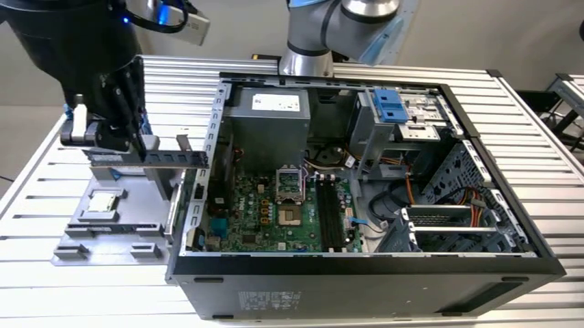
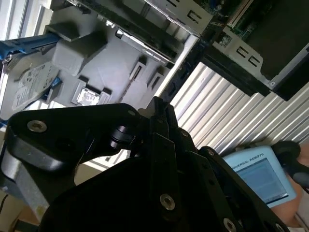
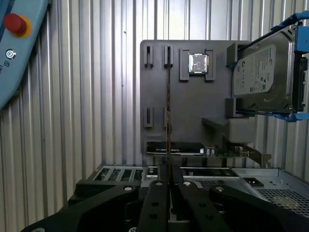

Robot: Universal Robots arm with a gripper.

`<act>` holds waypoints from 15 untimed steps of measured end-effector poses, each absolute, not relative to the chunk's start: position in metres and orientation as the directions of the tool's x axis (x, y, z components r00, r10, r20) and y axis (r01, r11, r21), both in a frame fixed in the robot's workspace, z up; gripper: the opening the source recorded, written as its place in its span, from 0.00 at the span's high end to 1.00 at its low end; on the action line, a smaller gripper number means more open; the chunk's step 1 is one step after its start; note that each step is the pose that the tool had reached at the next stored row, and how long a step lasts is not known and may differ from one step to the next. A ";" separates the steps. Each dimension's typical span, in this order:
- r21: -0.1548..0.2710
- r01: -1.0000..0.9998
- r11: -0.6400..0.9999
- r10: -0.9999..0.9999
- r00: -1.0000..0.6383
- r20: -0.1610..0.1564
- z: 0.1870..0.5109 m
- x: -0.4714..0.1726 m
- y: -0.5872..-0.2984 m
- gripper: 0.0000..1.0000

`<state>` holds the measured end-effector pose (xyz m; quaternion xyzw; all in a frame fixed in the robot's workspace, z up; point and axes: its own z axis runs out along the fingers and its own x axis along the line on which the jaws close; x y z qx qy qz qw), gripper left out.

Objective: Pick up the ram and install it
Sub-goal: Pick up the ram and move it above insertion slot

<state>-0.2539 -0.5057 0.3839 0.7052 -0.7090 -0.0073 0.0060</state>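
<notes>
Lifting looks like the step in hand: your gripper (image 1: 116, 157) has its fingers pinched tight on the long thin greenish ram stick (image 1: 174, 158), above the grey plastic tray (image 1: 109, 236) at nine o'clock of the open black computer case (image 1: 365, 273). Installing, by my judgement, demands squaring it to the black memory slots (image 1: 330, 212).

Found even, diffuse overhead light in the exterior view. Noted bench (image 1: 538, 130) slats bright and pale, with a soft sheen. Logged mild shadow inside the computer case (image 1: 365, 261), heaviest around the drive cages. Observed claw (image 3: 168, 183) underexposed, almost black and soft-focused, in both wrist views. Recorded ram (image 3: 167, 111) as a thin dark line against the evenly lit grey tray (image 3: 193, 111). Marked mild glare on the hard drive (image 3: 263, 72) label; blown-out patches behind the claw in the second wrist view.
</notes>
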 end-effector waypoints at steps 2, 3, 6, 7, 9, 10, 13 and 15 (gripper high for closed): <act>0.019 -1.000 0.005 -1.000 -0.005 -0.002 0.384 -0.246 -0.506 1.00; 0.019 -1.000 0.005 -1.000 -0.005 -0.002 0.384 -0.242 -0.506 1.00; 0.019 -1.000 0.005 -1.000 -0.005 -0.002 0.384 -0.231 -0.506 1.00; 0.019 -1.000 0.005 -1.000 -0.005 -0.002 0.384 -0.228 -0.506 1.00; 0.019 -1.000 0.005 -1.000 -0.005 -0.002 0.384 -0.220 -0.506 1.00; 0.019 -1.000 0.005 -1.000 -0.005 -0.002 0.384 -0.217 -0.506 1.00; 0.019 -1.000 0.005 -1.000 -0.005 -0.002 0.384 -0.206 -0.506 1.00; 0.019 -1.000 0.005 -1.000 -0.005 -0.002 0.384 -0.199 -0.506 1.00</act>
